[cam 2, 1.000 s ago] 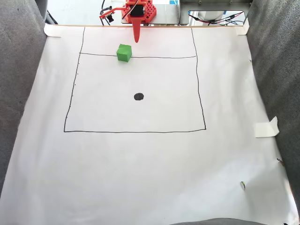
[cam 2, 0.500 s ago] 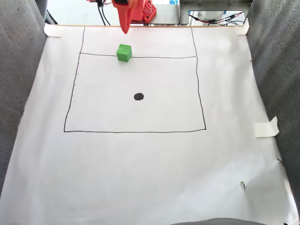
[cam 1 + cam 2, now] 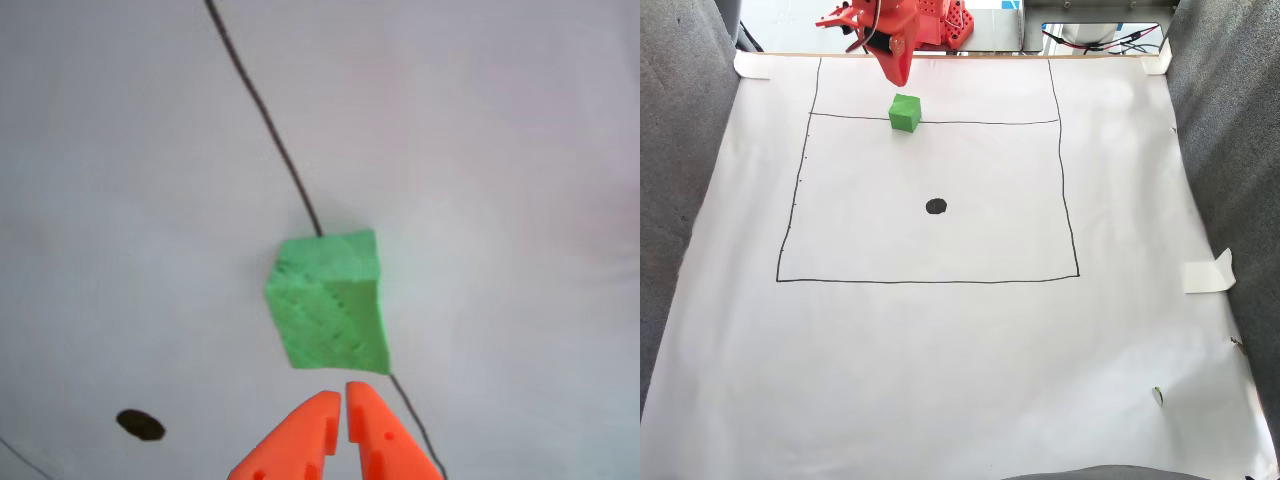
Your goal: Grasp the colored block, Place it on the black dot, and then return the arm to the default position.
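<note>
The bright green colored block rests on the white paper, astride the upper drawn line of the rectangle. In the other view the block lies just ahead of my orange gripper, whose pointed fingers nearly touch, with nothing between them. The black dot sits near the rectangle's middle, well apart from the block; it shows as a dark spot at the lower left of the other view. In the fixed view my gripper hangs just above and behind the block.
Grey fabric walls flank the white paper on both sides. A folded piece of tape lies at the right edge. Cables and a metal frame stand behind the far edge.
The arm has swung left from its start pose and risen a little, so its tip now points down just behind the block. Block and dot have not moved.
</note>
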Robot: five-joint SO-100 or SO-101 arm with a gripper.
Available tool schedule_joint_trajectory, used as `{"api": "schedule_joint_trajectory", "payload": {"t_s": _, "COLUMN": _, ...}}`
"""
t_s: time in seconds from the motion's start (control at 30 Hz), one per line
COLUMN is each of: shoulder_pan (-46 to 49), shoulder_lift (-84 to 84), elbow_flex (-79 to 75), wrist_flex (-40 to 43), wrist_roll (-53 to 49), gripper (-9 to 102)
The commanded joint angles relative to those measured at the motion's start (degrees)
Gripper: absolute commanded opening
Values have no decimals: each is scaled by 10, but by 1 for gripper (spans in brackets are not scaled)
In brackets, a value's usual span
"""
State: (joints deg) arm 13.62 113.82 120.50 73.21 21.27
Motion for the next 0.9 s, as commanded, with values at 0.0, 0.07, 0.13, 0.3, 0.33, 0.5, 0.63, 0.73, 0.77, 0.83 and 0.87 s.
{"api": "schedule_joint_trajectory", "payload": {"t_s": 0.0, "shoulder_pan": 9, "shoulder_lift": -8, "elbow_flex": -53, "wrist_flex": 27, "wrist_roll": -11, "gripper": 0}}
{"api": "schedule_joint_trajectory", "payload": {"t_s": 0.07, "shoulder_pan": 10, "shoulder_lift": -9, "elbow_flex": -68, "wrist_flex": 47, "wrist_roll": -16, "gripper": 0}}
{"api": "schedule_joint_trajectory", "payload": {"t_s": 0.13, "shoulder_pan": 5, "shoulder_lift": -7, "elbow_flex": -77, "wrist_flex": 68, "wrist_roll": -24, "gripper": 0}}
{"api": "schedule_joint_trajectory", "payload": {"t_s": 0.3, "shoulder_pan": -10, "shoulder_lift": -18, "elbow_flex": -89, "wrist_flex": 113, "wrist_roll": -41, "gripper": 0}}
{"api": "schedule_joint_trajectory", "payload": {"t_s": 0.33, "shoulder_pan": -11, "shoulder_lift": -21, "elbow_flex": -90, "wrist_flex": 114, "wrist_roll": -47, "gripper": 0}}
{"api": "schedule_joint_trajectory", "payload": {"t_s": 0.5, "shoulder_pan": -14, "shoulder_lift": -33, "elbow_flex": -89, "wrist_flex": 114, "wrist_roll": -77, "gripper": 0}}
{"api": "schedule_joint_trajectory", "payload": {"t_s": 0.63, "shoulder_pan": -16, "shoulder_lift": -30, "elbow_flex": -89, "wrist_flex": 114, "wrist_roll": -98, "gripper": 17}}
{"api": "schedule_joint_trajectory", "payload": {"t_s": 0.73, "shoulder_pan": -16, "shoulder_lift": -29, "elbow_flex": -88, "wrist_flex": 116, "wrist_roll": -109, "gripper": 24}}
{"api": "schedule_joint_trajectory", "payload": {"t_s": 0.77, "shoulder_pan": -17, "shoulder_lift": -29, "elbow_flex": -87, "wrist_flex": 119, "wrist_roll": -113, "gripper": 28}}
{"api": "schedule_joint_trajectory", "payload": {"t_s": 0.83, "shoulder_pan": -18, "shoulder_lift": -30, "elbow_flex": -84, "wrist_flex": 125, "wrist_roll": -119, "gripper": 36}}
{"api": "schedule_joint_trajectory", "payload": {"t_s": 0.87, "shoulder_pan": -19, "shoulder_lift": -30, "elbow_flex": -83, "wrist_flex": 126, "wrist_roll": -123, "gripper": 38}}
